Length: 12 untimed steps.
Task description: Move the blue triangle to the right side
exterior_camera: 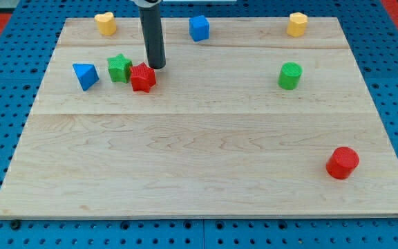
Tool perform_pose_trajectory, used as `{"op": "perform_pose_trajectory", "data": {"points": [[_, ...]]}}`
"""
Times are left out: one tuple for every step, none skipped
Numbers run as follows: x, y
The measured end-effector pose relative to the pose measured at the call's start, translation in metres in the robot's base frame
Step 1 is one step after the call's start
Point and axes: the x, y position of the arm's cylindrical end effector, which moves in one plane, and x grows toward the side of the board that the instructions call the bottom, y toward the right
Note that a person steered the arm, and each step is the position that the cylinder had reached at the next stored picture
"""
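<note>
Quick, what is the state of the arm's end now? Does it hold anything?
No gripper: my tip holds nothing, just above-right of the red block; contact unclear. It is apart from the blue triangle.

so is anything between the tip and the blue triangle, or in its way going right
Yes. My tip sits just above the red block, and the green star lies between it and the blue triangle. Both blocks also stand directly to the triangle's right, blocking a straight push that way.
</note>
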Motion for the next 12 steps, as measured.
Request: {"op": "perform_pose_trajectory", "data": {"points": [[-0.009, 0.0], [-0.009, 0.0], [-0.017, -0.005], [-0.023, -0.008], [-0.027, -0.035], [-0.022, -0.054], [-0.023, -0.09], [-0.023, -0.129], [-0.011, -0.164], [0.014, -0.124], [0.058, -0.098], [0.085, -0.099]]}}
